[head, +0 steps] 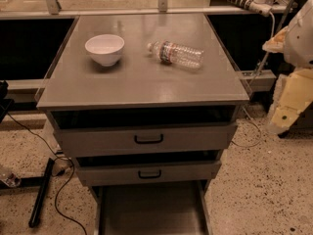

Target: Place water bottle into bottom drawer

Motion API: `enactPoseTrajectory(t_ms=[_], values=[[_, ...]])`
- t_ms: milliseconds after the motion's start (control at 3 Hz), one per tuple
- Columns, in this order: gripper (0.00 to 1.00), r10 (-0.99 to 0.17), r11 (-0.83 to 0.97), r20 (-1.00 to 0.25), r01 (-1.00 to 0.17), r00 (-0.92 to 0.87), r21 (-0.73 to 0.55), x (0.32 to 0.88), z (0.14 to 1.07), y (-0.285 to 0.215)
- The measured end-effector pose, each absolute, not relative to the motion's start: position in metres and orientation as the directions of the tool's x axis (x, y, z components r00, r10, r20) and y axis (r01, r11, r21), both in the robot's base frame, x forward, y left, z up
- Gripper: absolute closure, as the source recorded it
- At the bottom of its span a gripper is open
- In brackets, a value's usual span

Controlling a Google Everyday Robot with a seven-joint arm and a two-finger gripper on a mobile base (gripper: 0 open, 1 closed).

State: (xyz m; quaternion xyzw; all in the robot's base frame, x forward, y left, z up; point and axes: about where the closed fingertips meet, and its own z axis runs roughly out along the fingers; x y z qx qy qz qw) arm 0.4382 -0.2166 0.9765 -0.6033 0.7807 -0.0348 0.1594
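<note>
The water bottle (176,54) lies on its side on the grey cabinet top (142,82), right of centre, with its white cap pointing left. The bottom drawer (151,209) is pulled out at the foot of the cabinet, a flat grey tray with low side walls, and nothing shows inside it. My gripper (286,112) hangs off the cabinet's right side, below the white arm (301,33), higher than the cabinet top and well away from the bottle. It holds nothing that I can see.
A white bowl (104,48) stands on the cabinet top left of the bottle. Two shallower drawers with black handles (148,139) (149,174) sit slightly open above the bottom drawer. Black cables and a bar (41,192) lie on the floor at the left.
</note>
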Motion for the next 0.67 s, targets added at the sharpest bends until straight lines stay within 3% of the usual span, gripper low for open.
enactPoseTrajectory(t_ms=[667], values=[[0.0,-0.953,0.258,-0.224,-0.932,-0.203,-0.254,0.45,0.978,-0.208]])
